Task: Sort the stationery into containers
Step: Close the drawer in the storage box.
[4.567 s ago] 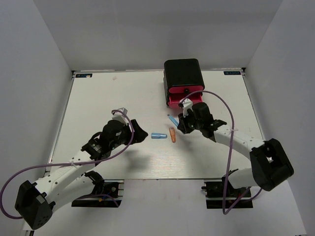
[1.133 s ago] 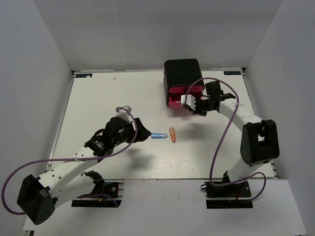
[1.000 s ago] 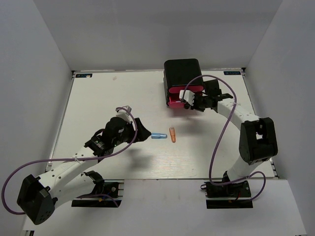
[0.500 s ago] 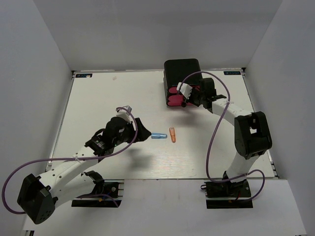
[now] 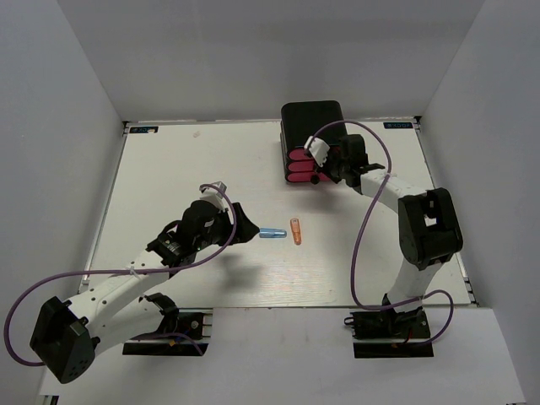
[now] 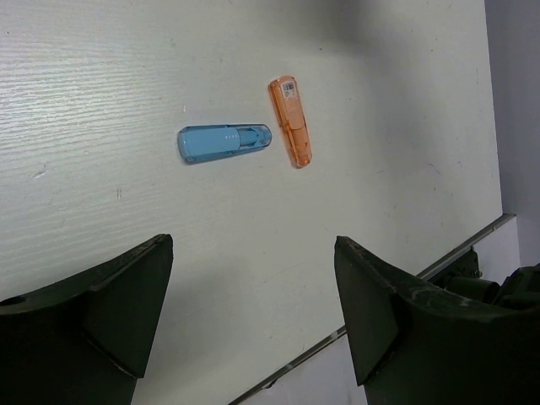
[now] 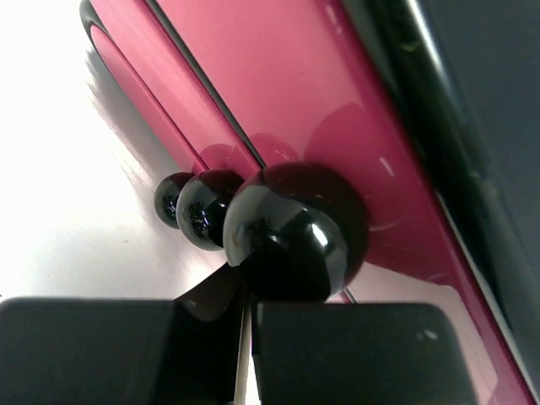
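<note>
Stationery sorting on a two-arm rig. Left gripper [image 6: 253, 270] hovers low over the white table [image 5: 169, 169] left of centre. Its jaws are spread wide and hold nothing, and they are aimed at the light-blue cylinder [image 6: 224, 143] lying just ahead of the fingertips. Orange cylinder [image 6: 289, 121] lies crosswise at the blue one's right end, touching it or all but. Both rest flat near mid-table, well apart from the containers. Black cabinet [image 5: 312, 125] stands at the far edge, right of centre, with its three pink drawers [image 5: 302, 166] all pushed in and their fronts flush. Right gripper [image 7: 249, 312] is at the drawer fronts, fingers pressed fully together with nothing between them. Their tips sit just under the black knob [image 7: 295, 232] closest to the wrist camera; whether they touch it cannot be told. No other stationery is in view.

Hazards, as judged:
(a) Closing the left jaws on the blue cylinder may nudge the orange one, since the two lie so close, and either round body could roll off across the smooth table.
(b) A skewed grip near the blue cylinder's end could let it pivot or squirt out.
(c) With every drawer shut, a lifted piece has nowhere to go.
(d) The glossy round knob offers poor purchase, so closed fingers hooking at it may slip off or shove the whole cabinet.
</note>
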Motion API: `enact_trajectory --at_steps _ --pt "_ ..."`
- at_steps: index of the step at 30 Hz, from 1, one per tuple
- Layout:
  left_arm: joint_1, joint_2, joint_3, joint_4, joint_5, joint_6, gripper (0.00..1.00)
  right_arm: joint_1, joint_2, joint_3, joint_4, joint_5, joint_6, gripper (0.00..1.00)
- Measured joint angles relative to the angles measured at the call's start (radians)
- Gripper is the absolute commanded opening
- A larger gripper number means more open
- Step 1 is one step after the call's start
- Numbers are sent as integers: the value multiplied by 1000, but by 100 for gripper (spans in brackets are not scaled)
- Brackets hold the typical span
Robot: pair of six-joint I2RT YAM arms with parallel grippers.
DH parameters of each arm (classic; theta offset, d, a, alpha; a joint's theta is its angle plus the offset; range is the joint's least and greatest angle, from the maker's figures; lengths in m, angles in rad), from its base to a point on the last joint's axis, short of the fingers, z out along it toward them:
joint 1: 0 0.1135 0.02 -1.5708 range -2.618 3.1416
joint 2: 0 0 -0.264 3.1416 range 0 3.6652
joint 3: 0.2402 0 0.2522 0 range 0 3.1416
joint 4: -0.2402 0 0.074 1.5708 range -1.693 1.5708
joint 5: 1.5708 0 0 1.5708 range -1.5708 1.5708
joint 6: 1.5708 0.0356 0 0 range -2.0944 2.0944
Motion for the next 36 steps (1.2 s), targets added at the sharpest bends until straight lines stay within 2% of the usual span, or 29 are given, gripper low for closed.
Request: enact_trajectory --at_steps 5,7,8,9,11,12,14,16,23,30,36 --pt "0 -1 0 -1 -5 0 87 -1 -51 -50 -1 -32 55 0" --pt "0 -3 0 -2 -5 0 87 -1 -102 -115 11 -56 96 18" --pt "0 -3 0 -1 -6 0 87 -1 -128 -151 15 -69 126 22" --pt "0 -3 0 -1 -6 0 87 -1 -145 -178 18 -81 154 31" --pt "0 -2 0 -1 -7 0 87 -1 -164 -231 36 -106 225 40" --pt "0 -2 0 -1 -8 0 87 -1 -166 -251 43 -116 264 49" --pt "0 -2 0 -2 -8 0 87 -1 -166 -291 63 -132 341 59" --pt "0 -3 0 -6 -9 0 87 0 -164 -319 80 -135 423 63" --pt "0 -15 0 -18 -15 -4 87 0 -133 -304 169 -107 674 65" --pt "0 -27 -6 -19 -24 -11 87 0 -64 -268 245 -29 884 57" --pt "0 -27 -6 -28 -26 -14 87 3 -27 -268 309 -3 1024 56"
